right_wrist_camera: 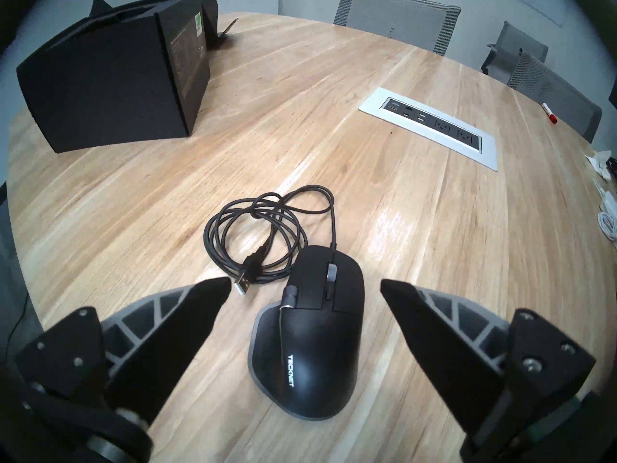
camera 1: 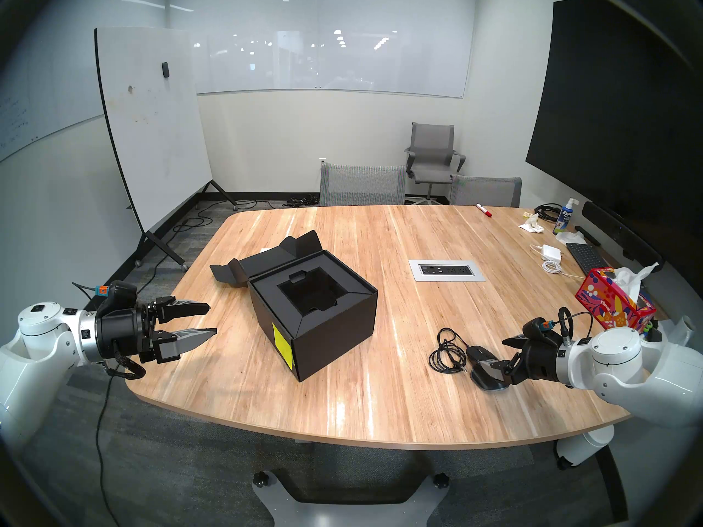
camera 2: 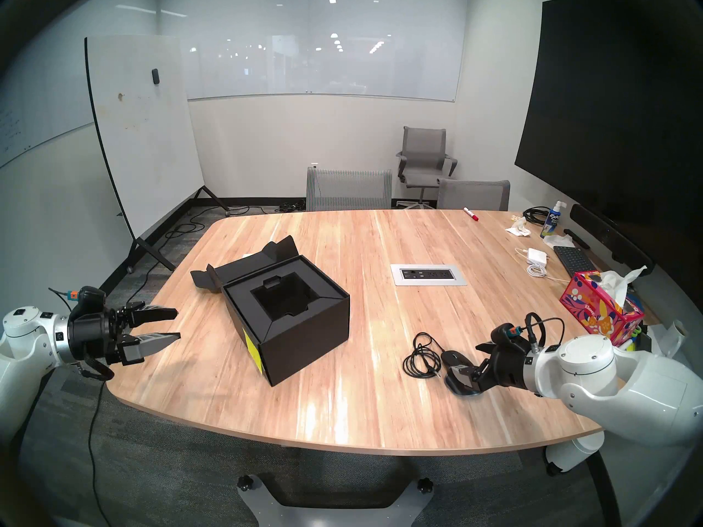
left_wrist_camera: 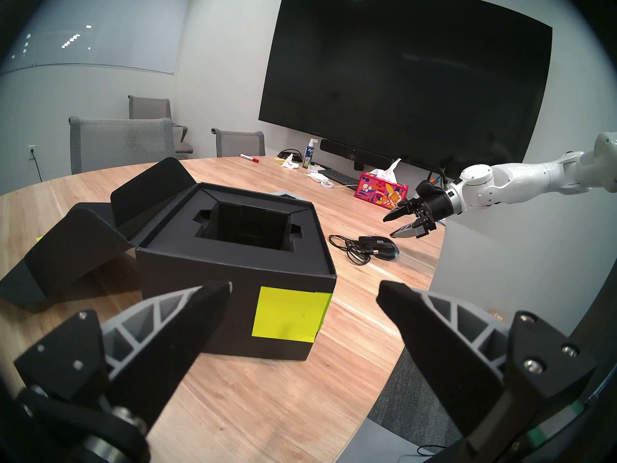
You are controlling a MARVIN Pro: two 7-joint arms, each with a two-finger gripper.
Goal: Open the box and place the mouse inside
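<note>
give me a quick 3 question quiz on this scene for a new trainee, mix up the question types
1. True or false: the flap lid of the large black cardboard box is already folded open.
2. Multiple choice: the black wired computer mouse lies (A) inside the box's recessed insert, (B) on the wooden table below the open right claw, (C) gripped in the left claw.
3. Fill in: the mouse's thin black cable lies ______ on the table beside it.

Key
1. True: the lid lies back behind the box, and the insert is in plain view.
2. B: the fingers stand on either side of the mouse, not touching it.
3. Coiled.
</note>
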